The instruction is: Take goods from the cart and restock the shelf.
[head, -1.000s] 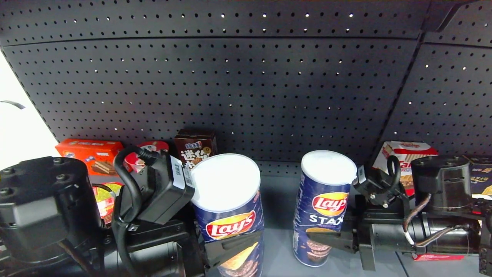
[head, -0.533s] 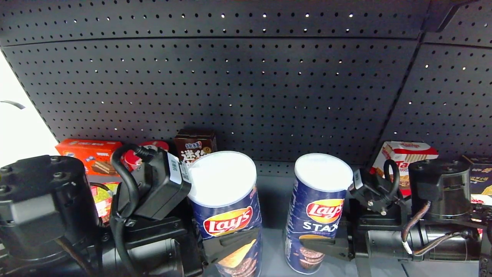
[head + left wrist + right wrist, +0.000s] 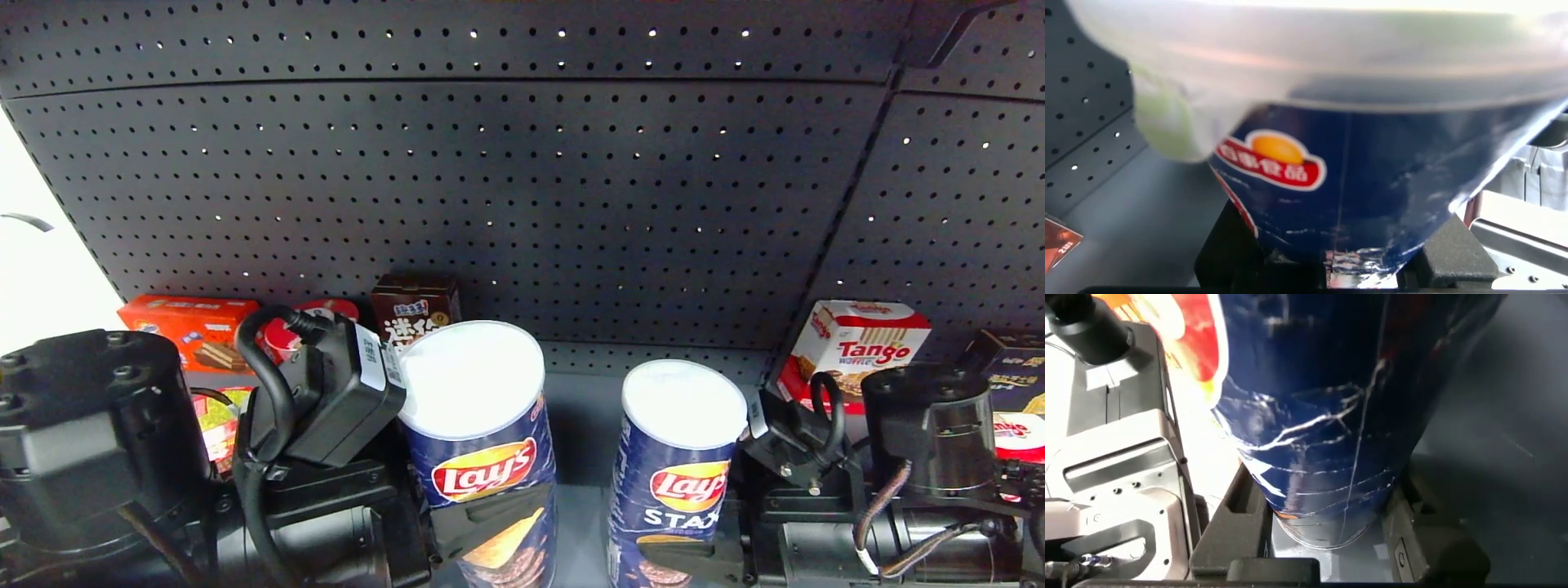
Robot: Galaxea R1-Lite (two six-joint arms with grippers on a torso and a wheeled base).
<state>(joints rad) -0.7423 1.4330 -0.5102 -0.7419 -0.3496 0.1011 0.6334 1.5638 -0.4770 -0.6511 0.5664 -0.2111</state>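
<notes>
My left fingers (image 3: 490, 518) grip one upright chips can (image 3: 478, 408), my right fingers (image 3: 694, 559) grip second can (image 3: 682, 433) at 3 o'clock

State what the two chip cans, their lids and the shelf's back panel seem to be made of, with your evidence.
Left chip can and right chip can: probably cardboard tubes with a glossy printed wrap; light streaks show on it. Lids: translucent whitish plastic, likely. Back panel: dark matte perforated sheet, seemingly painted metal.

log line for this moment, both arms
left gripper: shut on left chips can | right gripper: shut on right chips can | cans: upright, apart, at shelf | release: not yet
</notes>
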